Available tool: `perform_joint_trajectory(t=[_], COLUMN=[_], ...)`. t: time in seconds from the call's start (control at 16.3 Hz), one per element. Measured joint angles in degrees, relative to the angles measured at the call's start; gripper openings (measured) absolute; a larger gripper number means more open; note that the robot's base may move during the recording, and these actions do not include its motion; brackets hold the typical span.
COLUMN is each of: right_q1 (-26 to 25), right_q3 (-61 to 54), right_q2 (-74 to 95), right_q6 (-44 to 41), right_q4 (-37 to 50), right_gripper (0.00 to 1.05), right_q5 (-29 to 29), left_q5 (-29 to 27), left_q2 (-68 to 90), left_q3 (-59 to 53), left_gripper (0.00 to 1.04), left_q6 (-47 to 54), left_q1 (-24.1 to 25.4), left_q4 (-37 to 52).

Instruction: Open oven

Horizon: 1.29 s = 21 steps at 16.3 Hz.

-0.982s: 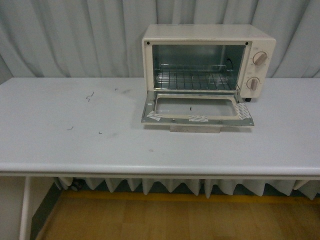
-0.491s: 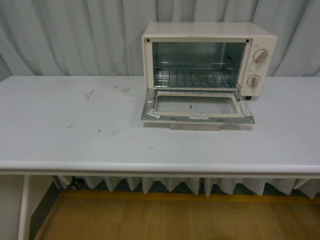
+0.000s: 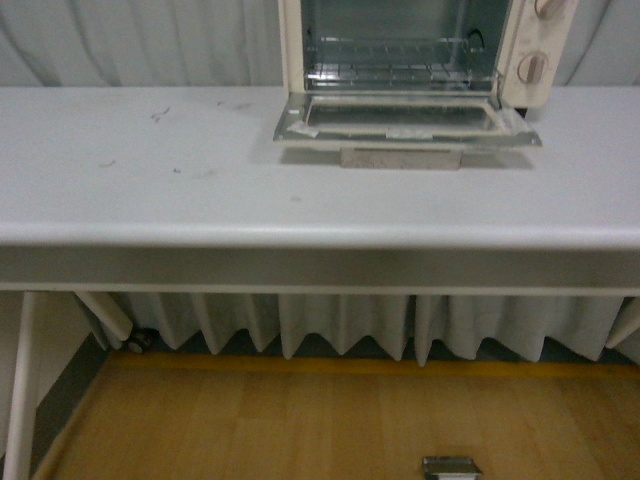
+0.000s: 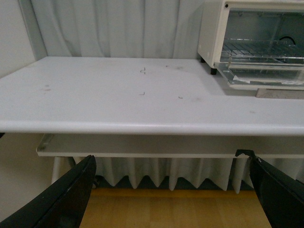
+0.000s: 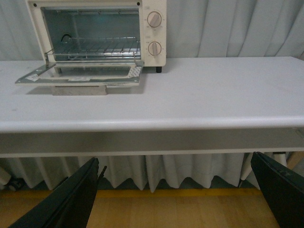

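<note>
Oven (image 4: 216, 33) with door (image 4: 266, 76) down on white table (image 4: 109, 99), left hand (image 4: 173, 190) fingers wide apart below.

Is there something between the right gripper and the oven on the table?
No object visible. The right gripper is open, below the table edge; only bare tabletop lies before the oven, its door already folded down.

1. No legible text, brand, number or sign anywhere in the three views.
2. Around the two knobs (image 5: 154, 19) of the oven (image 5: 97, 35), at 3 o'clock of the door opening: faint dial markings, too small and blurred to read.
</note>
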Motion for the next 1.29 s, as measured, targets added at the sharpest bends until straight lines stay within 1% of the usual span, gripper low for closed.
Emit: perform_joint_trajectory(t=[1.29], right_q1=[0.0], right_q3=[0.0], right_q2=[0.0], right_q6=[0.0], right_q4=[0.0], right_gripper=[0.98], right_q5=[-0.1], left_q5=[0.0], left_q2=[0.0], left_q3=[0.0], left_gripper=[0.98], left_q6=[0.0], left_q1=[0.0], left_q4=[0.0])
